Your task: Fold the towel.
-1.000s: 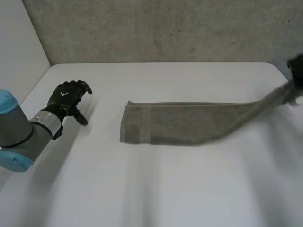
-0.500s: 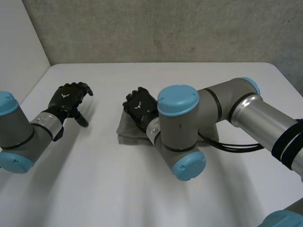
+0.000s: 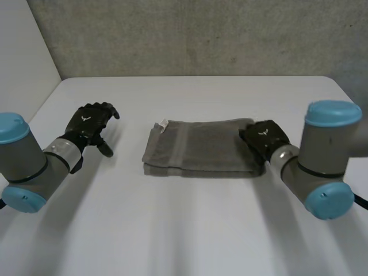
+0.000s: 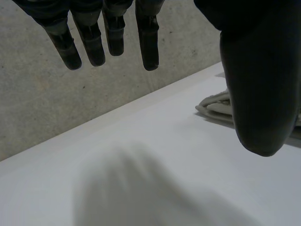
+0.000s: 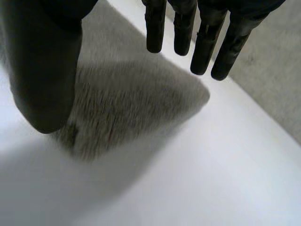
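Where the right robot hand [image 3: 263,137] overlaps it, the towel [image 3: 201,148] is hidden.

Towel [image 3: 201,148]: grey cloth, matt, with a rough looped pile like terry. A flatter woven band [image 3: 179,146] crosses it near one end, and a small white label [image 3: 163,125] sits at a corner.
Counter [image 3: 190,230]: white, smooth, matt with a faint sheen.
Wall [image 3: 201,34]: grey, rough, speckled, concrete-like.
Left hand [image 3: 89,123], right hand [image 3: 263,136]: black, matt covering. The fingers [image 4: 148,42] are dark segments with a dull sheen, and the thumb [image 4: 258,84] is smooth.
Left arm [image 3: 29,164], right arm [image 3: 313,167]: grey shells, satin finish, metal or plastic not distinguishable.
Caps [image 3: 333,113]: light blue, smooth, plastic-looking.
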You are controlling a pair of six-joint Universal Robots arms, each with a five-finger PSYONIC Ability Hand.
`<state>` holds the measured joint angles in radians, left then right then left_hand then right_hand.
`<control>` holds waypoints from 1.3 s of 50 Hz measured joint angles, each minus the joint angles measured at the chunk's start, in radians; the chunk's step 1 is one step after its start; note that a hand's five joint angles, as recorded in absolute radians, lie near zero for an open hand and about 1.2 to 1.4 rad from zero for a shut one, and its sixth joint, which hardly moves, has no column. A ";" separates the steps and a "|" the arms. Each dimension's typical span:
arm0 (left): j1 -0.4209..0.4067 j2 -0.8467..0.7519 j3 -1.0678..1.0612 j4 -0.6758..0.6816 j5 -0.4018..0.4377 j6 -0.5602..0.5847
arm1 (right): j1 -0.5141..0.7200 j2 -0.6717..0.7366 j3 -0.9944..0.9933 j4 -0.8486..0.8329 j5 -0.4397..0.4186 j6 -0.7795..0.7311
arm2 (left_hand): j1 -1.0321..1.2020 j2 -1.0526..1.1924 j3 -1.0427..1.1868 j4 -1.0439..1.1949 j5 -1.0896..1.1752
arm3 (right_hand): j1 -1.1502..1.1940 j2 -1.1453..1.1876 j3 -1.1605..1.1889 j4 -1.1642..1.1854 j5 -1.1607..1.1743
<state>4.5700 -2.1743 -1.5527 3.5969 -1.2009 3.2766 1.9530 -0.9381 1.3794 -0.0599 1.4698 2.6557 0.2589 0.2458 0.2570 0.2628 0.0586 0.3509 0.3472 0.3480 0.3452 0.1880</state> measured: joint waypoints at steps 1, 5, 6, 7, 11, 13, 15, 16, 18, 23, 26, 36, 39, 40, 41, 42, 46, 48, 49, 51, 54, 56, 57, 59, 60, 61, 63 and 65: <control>-0.001 0.000 0.000 0.000 0.000 0.000 | -0.007 0.001 0.011 -0.008 -0.005 0.002 | 0.000 0.000 0.000 0.000 0.000 | 0.012 0.013 0.014 0.015 0.015; -0.008 0.002 -0.006 0.000 0.000 0.000 | -0.038 0.021 0.055 -0.049 -0.020 0.003 | 0.000 0.000 0.000 0.000 0.000 | 0.179 0.190 0.189 0.194 0.180; -0.009 0.003 -0.008 0.000 0.001 0.001 | -0.044 0.028 0.061 -0.059 -0.022 0.002 | 0.000 0.000 0.000 0.000 0.000 | 0.267 0.278 0.273 0.277 0.268; -0.009 0.004 -0.010 0.000 0.001 0.001 | -0.047 0.033 0.063 -0.064 -0.022 0.001 | 0.000 0.000 0.000 0.000 0.000 | 0.332 0.345 0.338 0.340 0.329; -0.011 0.012 -0.019 0.001 0.001 0.001 | -0.063 0.050 0.061 -0.087 -0.022 -0.004 | 0.000 0.000 0.000 0.000 0.000 | 0.750 0.855 0.872 0.878 0.846; -0.012 0.017 -0.020 0.000 0.001 0.000 | -0.068 0.049 0.053 -0.091 -0.021 -0.005 | 0.000 0.000 0.000 0.000 0.000 | 0.807 0.944 0.956 0.966 0.945; -0.014 0.024 -0.022 0.000 0.001 -0.001 | -0.069 0.043 0.039 -0.092 -0.020 -0.005 | 0.000 0.000 0.000 0.000 0.000 | 0.850 0.961 0.972 0.985 0.959; -0.016 0.030 -0.022 0.000 0.001 -0.001 | -0.067 0.037 0.028 -0.092 -0.020 -0.005 | 0.000 0.000 0.000 0.000 0.000 | 0.856 0.961 0.973 0.987 0.960; -0.021 0.042 -0.022 0.000 0.001 -0.002 | -0.063 0.024 0.005 -0.090 -0.020 -0.005 | 0.000 0.000 0.000 0.000 0.000 | 0.859 0.961 0.976 0.987 0.960; -0.031 0.084 -0.021 -0.001 0.002 -0.005 | 0.001 -0.002 -0.100 -0.074 -0.026 -0.004 | 0.000 0.000 0.000 0.000 0.000 | 0.870 0.961 0.976 0.988 0.960; -0.036 0.116 -0.018 0.000 0.002 -0.008 | 0.093 0.007 -0.200 -0.048 -0.039 -0.004 | 0.000 0.000 0.000 0.000 0.000 | 0.874 0.976 0.976 0.988 0.960; -0.052 0.164 -0.003 0.007 0.002 -0.012 | 0.346 0.203 -0.476 0.073 -0.059 -0.011 | 0.000 0.000 0.000 0.000 0.000 | 0.837 0.916 0.918 0.919 0.912; -0.054 0.159 0.001 0.009 0.001 -0.012 | 0.384 0.269 -0.512 0.088 -0.053 -0.018 | 0.000 0.000 0.000 0.000 0.000 | 0.406 0.461 0.469 0.473 0.435; -0.056 0.156 0.003 0.009 0.001 -0.012 | 0.393 0.289 -0.520 0.091 -0.046 -0.021 | 0.000 0.000 0.000 0.000 0.000 | 0.195 0.289 0.286 0.291 0.250; -0.057 0.152 0.006 0.010 0.001 -0.012 | 0.399 0.302 -0.525 0.093 -0.039 -0.022 | 0.000 0.000 0.000 0.000 0.000 | 0.054 0.143 0.115 0.121 0.090; -0.060 0.147 0.009 0.010 0.001 -0.012 | 0.402 0.312 -0.528 0.095 -0.030 -0.023 | 0.000 0.000 0.000 0.000 0.000 | -0.041 0.016 -0.013 -0.007 -0.016; -0.067 0.130 0.027 0.012 0.001 -0.011 | 0.394 0.302 -0.519 0.096 0.009 -0.018 | 0.000 0.000 0.000 0.000 0.000 | -0.121 -0.110 -0.104 -0.092 -0.116; -0.072 0.121 0.040 0.012 0.000 -0.012 | 0.380 0.275 -0.502 0.096 0.033 -0.011 | 0.000 0.000 0.000 0.000 0.000 | -0.123 -0.110 -0.104 -0.092 -0.116; -0.077 0.114 0.053 0.011 0.000 -0.016 | 0.367 0.249 -0.485 0.096 0.047 -0.005 | 0.000 0.000 0.000 0.000 0.000 | -0.123 -0.110 -0.104 -0.092 -0.120; -0.084 0.103 0.071 0.009 -0.001 -0.023 | 0.348 0.211 -0.459 0.095 0.063 0.004 | 0.000 0.000 0.000 0.000 0.000 | -0.123 -0.110 -0.104 -0.092 -0.122; -0.103 0.084 0.110 0.006 -0.008 -0.051 | 0.307 0.136 -0.398 0.092 0.080 0.028 | 0.000 0.000 0.000 0.000 0.000 | -0.123 -0.110 -0.104 -0.092 -0.124; -0.120 0.068 0.140 0.002 -0.016 -0.080 | 0.276 0.087 -0.350 0.089 0.085 0.053 | 0.000 0.000 0.000 0.000 0.000 | -0.123 -0.110 -0.104 -0.092 -0.125; -0.129 0.061 0.153 0.000 -0.021 -0.096 | 0.263 0.068 -0.330 0.088 0.085 0.066 | 0.000 0.000 0.000 0.000 0.000 | -0.123 -0.110 -0.104 -0.092 -0.125; -0.152 0.042 0.180 -0.007 -0.032 -0.135 | 0.239 0.039 -0.295 0.087 0.085 0.097 | 0.000 0.000 0.000 0.000 0.000 | -0.123 -0.110 -0.104 -0.092 -0.125; -0.159 0.037 0.186 -0.010 -0.035 -0.146 | 0.233 0.034 -0.287 0.087 0.084 0.107 | 0.000 0.000 0.000 0.000 0.000 | -0.123 -0.110 -0.104 -0.092 -0.125; -0.173 0.025 0.197 -0.017 -0.041 -0.167 | 0.223 0.027 -0.276 0.086 0.083 0.125 | 0.000 0.000 0.000 0.000 0.000 | -0.123 -0.110 -0.104 -0.092 -0.125; -0.198 0.007 0.212 -0.034 -0.050 -0.200 | 0.209 0.023 -0.261 0.086 0.078 0.162 | 0.000 0.000 0.000 0.000 0.000 | -0.123 -0.110 -0.104 -0.092 -0.125; -0.218 -0.009 0.218 -0.051 -0.056 -0.221 | 0.202 0.029 -0.256 0.086 0.073 0.189 | 0.000 0.000 0.000 0.000 0.000 | -0.123 -0.110 -0.104 -0.092 -0.125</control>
<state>4.3523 -2.1829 -1.3351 3.5458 -1.2564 3.0559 2.1550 -0.9094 1.1232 0.0258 1.5426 2.8443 0.2589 0.2458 0.2570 0.2628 0.0586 0.2283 0.2372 0.2442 0.2534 0.0631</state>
